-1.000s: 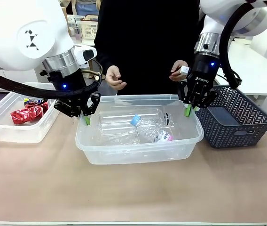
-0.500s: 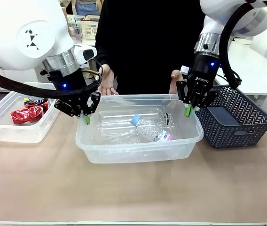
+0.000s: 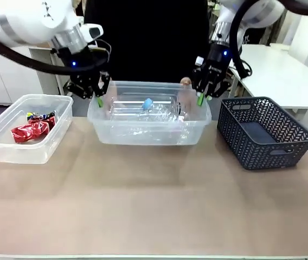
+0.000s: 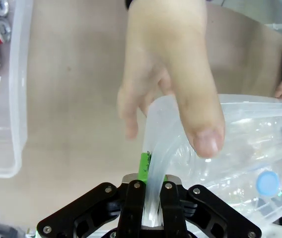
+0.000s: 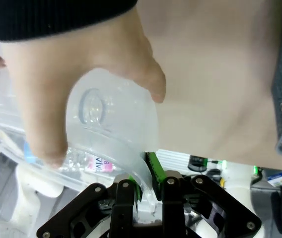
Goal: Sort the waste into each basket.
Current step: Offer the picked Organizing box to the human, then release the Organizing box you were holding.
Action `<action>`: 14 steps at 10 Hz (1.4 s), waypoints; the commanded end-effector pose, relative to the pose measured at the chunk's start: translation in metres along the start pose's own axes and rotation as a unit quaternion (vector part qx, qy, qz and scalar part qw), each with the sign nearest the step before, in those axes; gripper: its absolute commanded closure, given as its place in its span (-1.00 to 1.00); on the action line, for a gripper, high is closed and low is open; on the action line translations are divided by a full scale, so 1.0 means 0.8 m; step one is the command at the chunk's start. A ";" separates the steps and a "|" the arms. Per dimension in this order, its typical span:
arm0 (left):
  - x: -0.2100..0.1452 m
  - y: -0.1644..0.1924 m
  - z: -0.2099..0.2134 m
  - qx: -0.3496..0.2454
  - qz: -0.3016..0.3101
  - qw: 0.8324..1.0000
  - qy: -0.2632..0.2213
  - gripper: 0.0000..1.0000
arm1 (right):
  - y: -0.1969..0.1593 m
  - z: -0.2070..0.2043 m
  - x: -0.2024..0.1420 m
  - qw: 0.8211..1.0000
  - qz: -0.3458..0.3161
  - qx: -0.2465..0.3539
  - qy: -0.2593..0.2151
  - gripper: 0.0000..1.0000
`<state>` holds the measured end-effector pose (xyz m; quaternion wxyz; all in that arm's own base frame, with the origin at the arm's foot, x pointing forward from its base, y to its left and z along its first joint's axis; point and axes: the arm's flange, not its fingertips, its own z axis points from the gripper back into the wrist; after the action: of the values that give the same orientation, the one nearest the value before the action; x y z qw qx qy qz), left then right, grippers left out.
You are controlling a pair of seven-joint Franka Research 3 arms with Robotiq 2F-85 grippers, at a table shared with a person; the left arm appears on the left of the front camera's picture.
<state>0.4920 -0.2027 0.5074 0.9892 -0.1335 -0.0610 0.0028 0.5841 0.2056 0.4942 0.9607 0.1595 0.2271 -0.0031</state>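
Observation:
A clear basket (image 3: 143, 135) hangs at the far middle of the table with clear plastic bottles in it, one with a blue cap (image 3: 147, 103). My left gripper (image 3: 99, 100) is shut on its left rim and my right gripper (image 3: 200, 99) is shut on its right rim. In the left wrist view the rim (image 4: 153, 148) runs between my gripper's (image 4: 151, 171) green pads, with the person's hand (image 4: 171, 74) holding the same corner. Beside my right gripper (image 5: 146, 173) the person's other hand (image 5: 71, 64) grips the corner (image 5: 116, 124). A pink-labelled bottle (image 5: 99, 163) shows inside.
A second clear basket (image 3: 13, 151) at the left holds crushed red cans (image 3: 26, 131) and a dark colourful one. A dark grey lattice basket (image 3: 265, 132) stands at the right. The near half of the table is bare.
The middle basket has moved away toward the person and looks raised, both grippers still on its rim. The person's hands have come down and taken hold of its two ends.

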 end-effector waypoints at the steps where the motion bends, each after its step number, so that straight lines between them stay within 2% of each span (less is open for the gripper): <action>1: 0.013 0.011 -0.008 0.000 0.005 1.000 0.002 0.91 | -0.009 0.036 0.025 1.000 -0.025 0.006 0.018 0.83; 2: 0.017 0.017 -0.015 -0.007 0.019 1.000 -0.002 0.91 | -0.015 0.032 0.034 0.999 -0.026 0.014 0.021 0.83; 3: 0.020 0.021 -0.022 -0.002 0.043 0.999 0.011 0.91 | -0.007 0.008 0.017 1.000 -0.004 0.005 0.007 0.83; 4: 0.018 -0.002 -0.019 -0.007 0.004 1.000 0.007 0.91 | -0.007 0.008 0.017 1.000 -0.004 0.005 0.007 0.83; 12: 0.018 -0.002 -0.019 -0.007 0.004 1.000 0.007 0.91 | -0.007 0.008 0.017 1.000 -0.004 0.005 0.007 0.83; 13: 0.018 -0.003 -0.023 -0.007 0.007 1.000 0.009 0.63 | -0.006 0.009 0.026 1.000 -0.004 -0.001 0.012 0.73; 14: 0.016 -0.011 -0.019 -0.007 -0.027 1.000 0.011 -0.26 | -0.009 0.017 0.007 1.000 0.016 0.002 -0.019 -0.28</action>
<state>0.5078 -0.2125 0.4922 0.9887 -0.1411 -0.0513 0.0002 0.6061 0.2000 0.4923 0.9591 0.1590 0.2344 -0.0023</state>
